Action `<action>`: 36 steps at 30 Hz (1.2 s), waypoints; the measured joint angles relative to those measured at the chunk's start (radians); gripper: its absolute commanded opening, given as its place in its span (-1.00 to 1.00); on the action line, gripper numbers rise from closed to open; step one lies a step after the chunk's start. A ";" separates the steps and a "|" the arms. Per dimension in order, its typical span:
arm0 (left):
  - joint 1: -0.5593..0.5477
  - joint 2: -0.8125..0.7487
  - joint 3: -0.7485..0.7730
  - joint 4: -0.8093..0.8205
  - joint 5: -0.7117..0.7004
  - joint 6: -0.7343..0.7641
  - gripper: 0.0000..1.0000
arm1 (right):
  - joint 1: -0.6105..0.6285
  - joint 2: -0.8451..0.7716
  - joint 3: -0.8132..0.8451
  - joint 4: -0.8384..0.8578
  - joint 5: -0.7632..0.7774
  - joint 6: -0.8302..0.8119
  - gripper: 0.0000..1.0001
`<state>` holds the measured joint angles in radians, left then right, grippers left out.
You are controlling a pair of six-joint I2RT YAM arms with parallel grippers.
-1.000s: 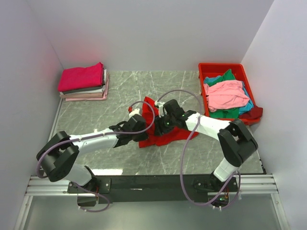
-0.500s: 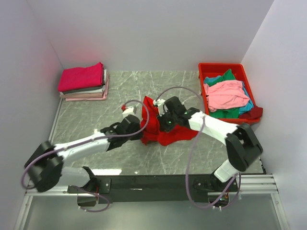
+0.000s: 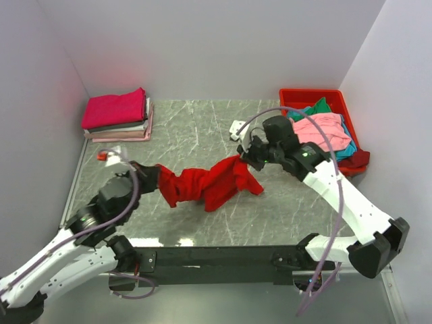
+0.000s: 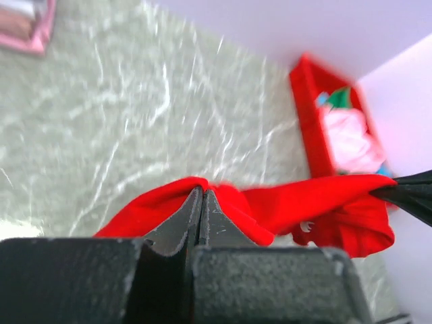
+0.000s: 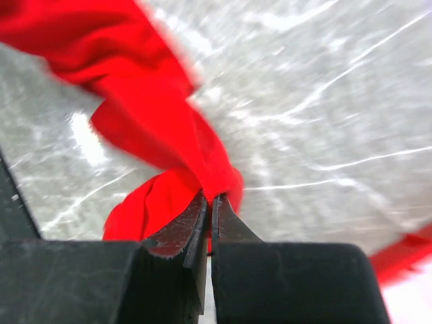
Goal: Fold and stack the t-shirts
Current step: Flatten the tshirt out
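A bright red t-shirt (image 3: 206, 182) hangs stretched between my two grippers above the middle of the table. My left gripper (image 3: 158, 172) is shut on its left end, seen in the left wrist view (image 4: 202, 192) with red cloth (image 4: 297, 206) running off to the right. My right gripper (image 3: 244, 159) is shut on the right end; in the right wrist view (image 5: 210, 197) the cloth (image 5: 155, 115) trails away from the fingertips. A stack of folded t-shirts (image 3: 118, 115), magenta on top, lies at the back left.
A red plastic bin (image 3: 287, 98) at the back right holds loose pink (image 3: 318, 133), green and teal shirts, with a dark red one over its front edge. White walls close in the table on three sides. The marble table top (image 3: 196, 128) shows behind the shirt.
Both grippers have lifted the red shirt and pulled apart, the left arm swinging back left, the right arm up and right. The bunched shirt is now stretched into a band.
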<state>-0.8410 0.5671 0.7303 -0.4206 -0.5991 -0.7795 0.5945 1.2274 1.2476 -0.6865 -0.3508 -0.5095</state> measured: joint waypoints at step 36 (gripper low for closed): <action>0.000 -0.244 0.172 -0.183 -0.402 -0.016 -0.99 | -0.130 -0.165 0.057 -0.200 -0.144 -0.206 -1.00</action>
<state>-0.8413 0.3233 0.9020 -0.6037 -1.0016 -0.7959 0.4648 1.0626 1.3048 -0.8864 -0.4946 -0.7151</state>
